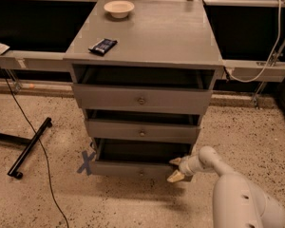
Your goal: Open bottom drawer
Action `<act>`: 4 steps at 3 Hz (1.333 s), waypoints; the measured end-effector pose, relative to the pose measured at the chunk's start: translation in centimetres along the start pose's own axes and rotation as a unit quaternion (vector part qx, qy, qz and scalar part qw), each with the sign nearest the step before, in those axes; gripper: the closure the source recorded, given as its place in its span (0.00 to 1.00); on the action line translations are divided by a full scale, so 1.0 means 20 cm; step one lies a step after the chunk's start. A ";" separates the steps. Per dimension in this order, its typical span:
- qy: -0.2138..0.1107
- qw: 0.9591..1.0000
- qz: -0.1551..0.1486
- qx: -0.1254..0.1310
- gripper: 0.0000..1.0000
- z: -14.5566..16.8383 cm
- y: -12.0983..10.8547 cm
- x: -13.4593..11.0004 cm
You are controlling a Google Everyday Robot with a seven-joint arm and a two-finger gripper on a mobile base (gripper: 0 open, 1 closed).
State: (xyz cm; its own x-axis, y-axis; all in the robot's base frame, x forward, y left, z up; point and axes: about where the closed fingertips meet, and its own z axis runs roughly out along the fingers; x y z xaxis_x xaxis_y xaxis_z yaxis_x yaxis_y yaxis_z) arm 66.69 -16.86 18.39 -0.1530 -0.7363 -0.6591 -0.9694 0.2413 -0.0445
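Note:
The grey wooden cabinet stands in the middle of the view with three drawers, all pulled out a little. The bottom drawer is the lowest one; it stands pulled out, its dark interior showing behind the front, and a small knob shows at its centre. My gripper is at the right end of the bottom drawer's front, its two tan fingers spread apart around the front's corner. The white arm reaches in from the lower right.
A cream bowl and a dark snack packet lie on the cabinet top. A blue X mark is on the speckled floor left of the drawer. A black stand leg and a cable lie at left.

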 end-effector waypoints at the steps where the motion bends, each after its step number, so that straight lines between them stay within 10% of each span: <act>1: 0.008 1.000 0.027 -0.013 0.29 -0.10 0.18 0.09; 4: 0.008 0.997 0.049 -0.054 0.28 -0.30 0.58 0.12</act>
State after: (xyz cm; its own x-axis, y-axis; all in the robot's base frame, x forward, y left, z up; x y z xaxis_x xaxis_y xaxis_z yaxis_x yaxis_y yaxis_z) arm 53.86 -19.71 20.77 -0.2507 -0.7232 -0.6435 -0.9644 0.2444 0.1009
